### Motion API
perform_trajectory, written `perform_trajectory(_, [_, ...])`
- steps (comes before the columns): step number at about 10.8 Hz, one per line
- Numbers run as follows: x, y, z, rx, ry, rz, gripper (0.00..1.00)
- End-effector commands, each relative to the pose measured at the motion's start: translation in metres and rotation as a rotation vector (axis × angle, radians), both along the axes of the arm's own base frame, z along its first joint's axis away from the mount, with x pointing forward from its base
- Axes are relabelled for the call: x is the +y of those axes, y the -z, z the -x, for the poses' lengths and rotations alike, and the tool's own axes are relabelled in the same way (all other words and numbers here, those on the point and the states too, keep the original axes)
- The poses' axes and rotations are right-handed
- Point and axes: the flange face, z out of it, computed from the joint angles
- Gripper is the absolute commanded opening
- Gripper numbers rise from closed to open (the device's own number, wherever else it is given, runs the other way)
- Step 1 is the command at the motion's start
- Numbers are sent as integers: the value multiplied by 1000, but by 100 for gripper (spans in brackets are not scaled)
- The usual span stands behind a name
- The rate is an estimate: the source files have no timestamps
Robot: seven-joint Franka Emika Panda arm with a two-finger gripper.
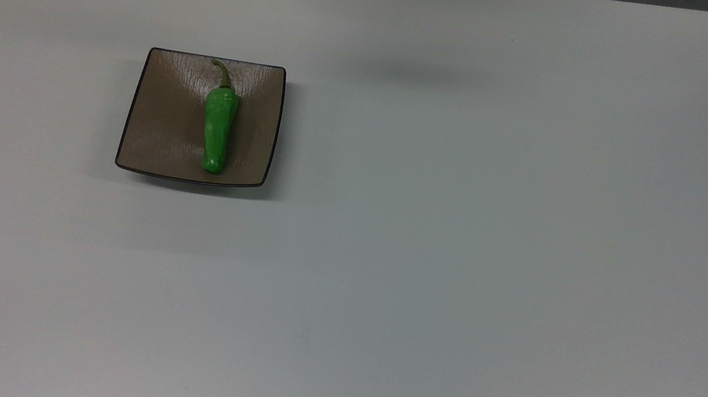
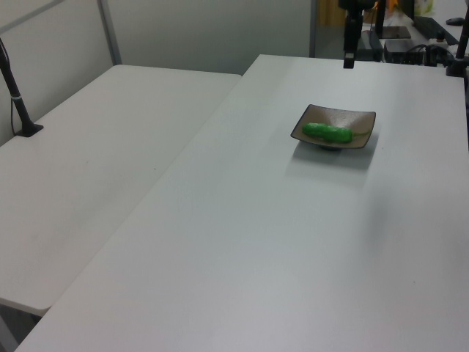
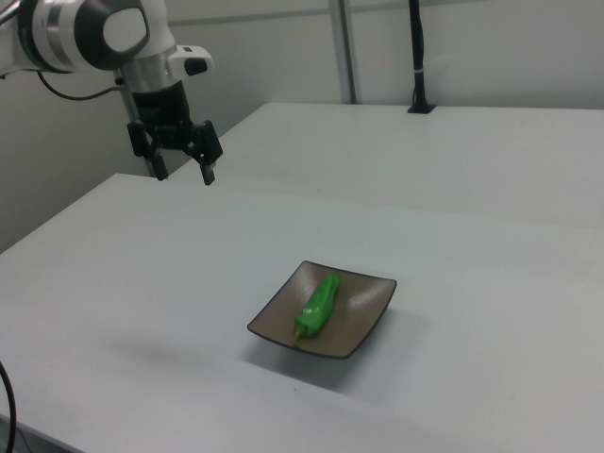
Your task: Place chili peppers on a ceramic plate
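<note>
While the arm (image 3: pixel 75 33) hangs high above the far side of the white table (image 1: pixel 459 241), we see its gripper (image 3: pixel 184 173) in the right view with both fingers pointing down and spread well apart, nothing held between them. In the left view we catch one dark finger (image 2: pixel 351 44) near the top edge, well behind the ceramic plate (image 2: pixel 359 136) and clear of the tabletop. The chili pepper (image 1: pixel 218 129) lies flat on the ceramic plate (image 1: pixel 160 123), resting free with the gripper well apart from it. In the top view we find the plate in the top view's left half of the table, and the pepper sits a little toward the top view's right of the plate's middle, its length running up and down the picture. Its thin curved stem (image 1: pixel 223 73) points toward the plate's upper edge, and its blunt tip comes near the lower rim without crossing it. In the right view the chili pepper (image 3: pixel 317 306) runs diagonally across the ceramic plate (image 3: pixel 363 326), and the plate stands in the foreground with the gripper above and toward the right view's left. In the left view we see the chili pepper (image 2: pixel 327 133) lying crosswise near the plate's near edge. A second white table (image 2: pixel 95 161) stands alongside at the left view's left, with a dark post (image 2: pixel 16 99) on its far edge.
</note>
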Motion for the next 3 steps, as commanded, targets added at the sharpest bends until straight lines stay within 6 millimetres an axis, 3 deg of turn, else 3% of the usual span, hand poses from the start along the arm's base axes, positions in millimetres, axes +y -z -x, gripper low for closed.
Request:
perform_trajectory(1, [4, 12, -10, -59, 22, -35, 100])
perform_trajectory(3, [7, 17, -12, -52, 17, -34, 100])
